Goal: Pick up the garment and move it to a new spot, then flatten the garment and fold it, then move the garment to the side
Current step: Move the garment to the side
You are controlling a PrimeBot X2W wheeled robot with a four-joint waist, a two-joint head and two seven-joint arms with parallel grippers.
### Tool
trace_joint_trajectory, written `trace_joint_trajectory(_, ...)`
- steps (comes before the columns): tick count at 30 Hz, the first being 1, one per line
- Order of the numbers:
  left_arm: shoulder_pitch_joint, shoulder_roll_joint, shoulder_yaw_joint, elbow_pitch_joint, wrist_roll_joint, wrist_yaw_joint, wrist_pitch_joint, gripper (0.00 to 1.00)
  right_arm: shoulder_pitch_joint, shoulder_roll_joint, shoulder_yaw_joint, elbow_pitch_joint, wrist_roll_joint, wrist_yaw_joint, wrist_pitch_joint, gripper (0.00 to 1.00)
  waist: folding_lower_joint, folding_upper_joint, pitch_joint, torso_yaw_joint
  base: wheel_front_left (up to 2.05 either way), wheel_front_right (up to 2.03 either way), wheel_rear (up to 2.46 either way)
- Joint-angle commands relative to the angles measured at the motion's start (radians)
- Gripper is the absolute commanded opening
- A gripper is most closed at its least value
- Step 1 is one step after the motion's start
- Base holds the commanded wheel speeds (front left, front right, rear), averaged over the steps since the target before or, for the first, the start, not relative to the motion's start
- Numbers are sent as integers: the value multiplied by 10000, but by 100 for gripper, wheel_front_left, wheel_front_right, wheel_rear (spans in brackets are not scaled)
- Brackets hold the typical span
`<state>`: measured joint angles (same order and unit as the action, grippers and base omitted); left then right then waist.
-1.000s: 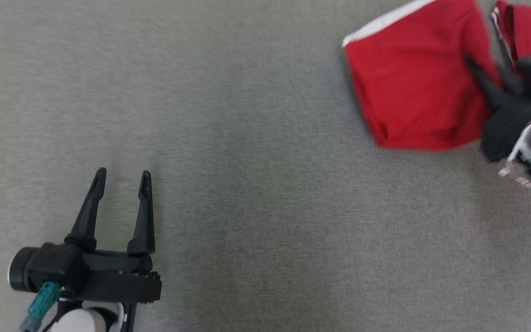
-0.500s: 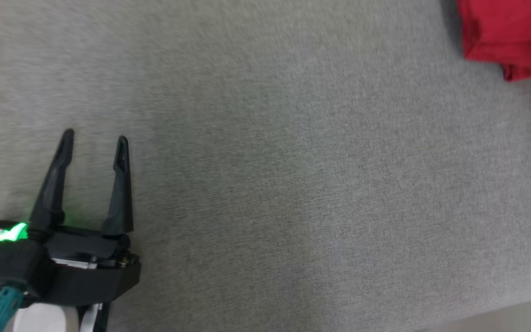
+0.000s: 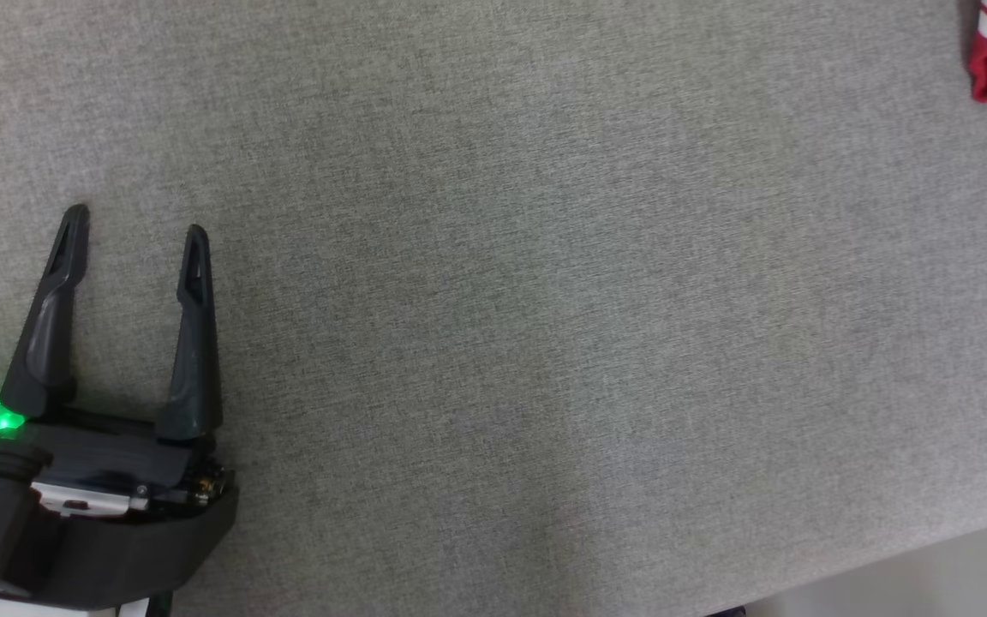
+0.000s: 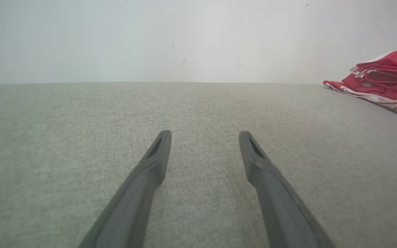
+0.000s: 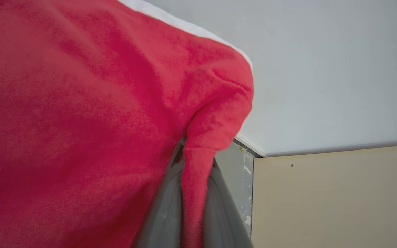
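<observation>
Table [image 3: 545, 300] of grey fabric, left gripper [image 3: 136, 221] open and empty over its near left corner, right gripper [image 5: 198, 162] clamped on a fold of the red garment [image 5: 64, 120] that drapes over its fingers, and a red-and-white cloth pile [image 4: 384, 81] at the far right edge.

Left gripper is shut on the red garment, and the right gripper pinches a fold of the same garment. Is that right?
Not quite. The left gripper is open and holds nothing: the left wrist view shows its fingers spread apart above the bare grey surface. The rest stands: the right gripper does pinch a fold of the red garment.
</observation>
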<state>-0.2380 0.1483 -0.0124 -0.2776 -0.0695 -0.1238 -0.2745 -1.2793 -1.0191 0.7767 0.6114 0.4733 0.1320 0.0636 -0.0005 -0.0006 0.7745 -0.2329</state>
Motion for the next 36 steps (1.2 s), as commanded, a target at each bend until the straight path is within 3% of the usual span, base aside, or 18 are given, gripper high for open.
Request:
trace_joint_trajectory(1,-176,-191,-383,961,-129,-107,195,100,-207,-66,34,179,-96,-33,-110,0,5,6,69,60,0,0,0)
trace_joint_trajectory(5,-213,-164,-320,997,-164,-109,209,100,-471,-13,183,565,-192,-33,-119,0,5,6,118,115,0,0,0)
trace_joint_trajectory(6,-222,-163,-295,1014,-174,-109,209,100,-558,16,225,661,-219,-33,-132,5,5,6,129,124,0,0,0)
trace_joint_trajectory(7,-225,-165,-272,1035,-178,-110,209,100,-626,37,291,751,-286,-33,-145,32,5,6,137,132,0,0,0)
trace_joint_trajectory(8,-231,-169,-252,1061,-179,-105,209,100,-695,70,354,823,-334,-33,-205,32,5,6,142,137,0,0,0)
trace_joint_trajectory(9,-238,-175,-229,1083,-181,-104,209,100,-783,98,357,945,-397,-33,-251,100,5,6,143,138,0,0,0)
trace_joint_trajectory(21,-72,-391,35,1242,-267,-56,178,100,-942,1151,-493,1972,-1336,-33,-2354,100,5,6,-1118,294,0,0,0)
trace_joint_trajectory(28,536,-552,477,1230,-269,0,112,100,-191,2551,-1273,1586,-959,-33,-3155,100,5,6,-2595,423,0,0,0)
trace_joint_trajectory(36,1508,-767,1242,1185,-384,171,110,100,1803,4283,-2398,87,-1233,-33,-3279,100,5,6,-4111,390,0,0,0)
